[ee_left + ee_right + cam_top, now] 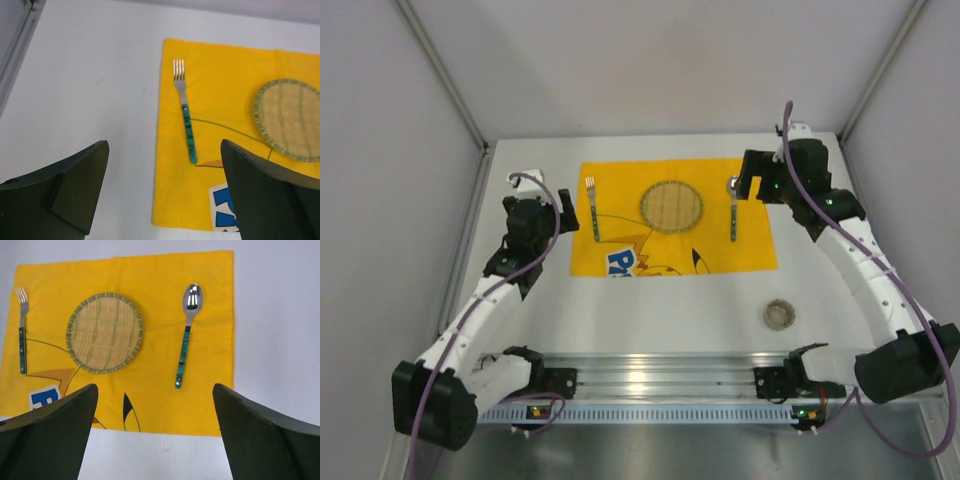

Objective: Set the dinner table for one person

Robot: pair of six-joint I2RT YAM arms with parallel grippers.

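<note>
The white dinner table carries a yellow cartoon-printed cloth. On the cloth lie a teal-handled fork at the left, a round woven mat in the middle and a teal-handled spoon at the right. My left gripper is open and empty, hovering just left of the cloth's left edge, with the fork ahead of it. My right gripper is open and empty above the cloth's far right corner; its view shows the spoon, the mat and the fork.
A small round cup stands on the bare table at the near right, off the cloth. The ribbed aluminium rail runs along the near edge between the arm bases. Grey walls and frame posts close in the left, far and right sides.
</note>
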